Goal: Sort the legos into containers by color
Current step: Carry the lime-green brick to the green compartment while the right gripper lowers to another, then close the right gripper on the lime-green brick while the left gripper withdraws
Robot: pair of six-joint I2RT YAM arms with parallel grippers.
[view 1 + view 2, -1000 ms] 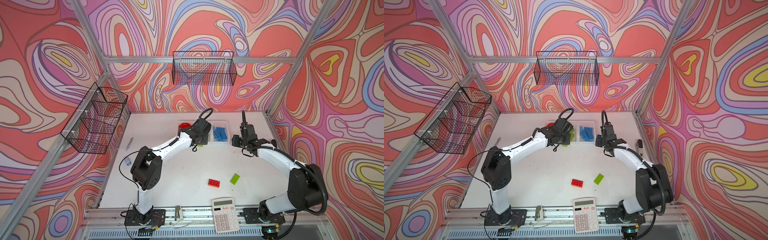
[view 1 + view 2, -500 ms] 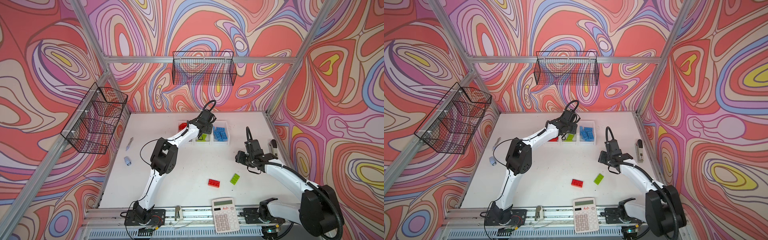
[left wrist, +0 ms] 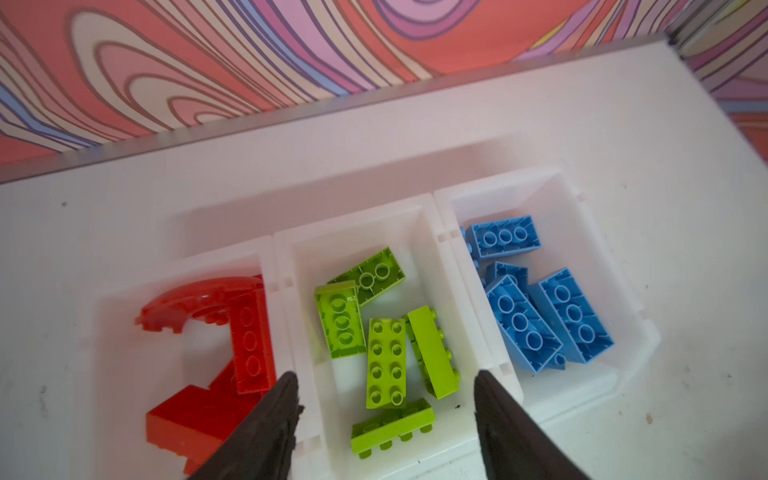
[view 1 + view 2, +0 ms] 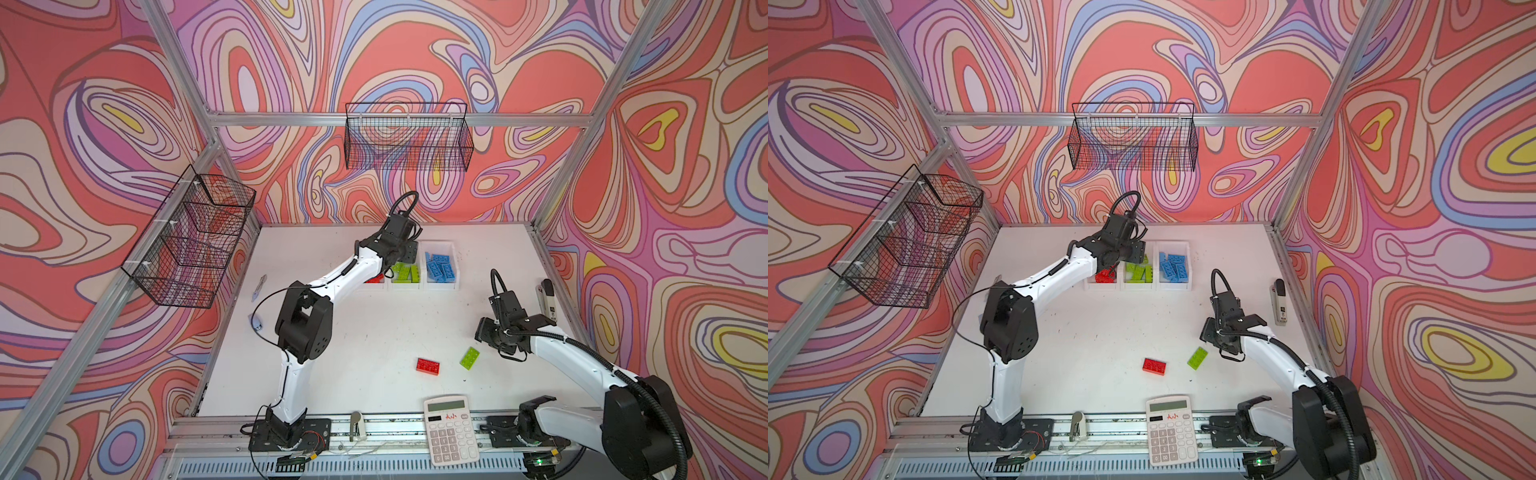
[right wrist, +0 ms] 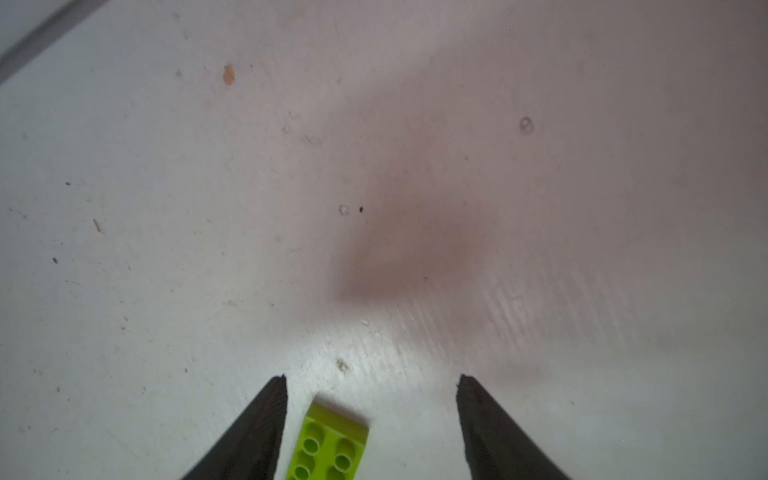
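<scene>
Now my right hand [image 5: 372, 376] hangs spread and empty over the white worktop [image 5: 208, 208], a green lego [image 5: 332, 440] lying just below between its fingers, untouched. My left hand [image 3: 384, 374], likewise spread and empty, hangs above the containers [image 3: 353, 216], over the green-filled middle one. A red lego [image 4: 428, 366] lies near the green one, open worktop around them and patterned walls [image 4: 415, 62] beyond.

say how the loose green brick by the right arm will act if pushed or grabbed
The green brick looks like hard moulded plastic, so probably stiff and light. Lying flat, studs up, on the table, it should slide rather than roll or tip.
</scene>
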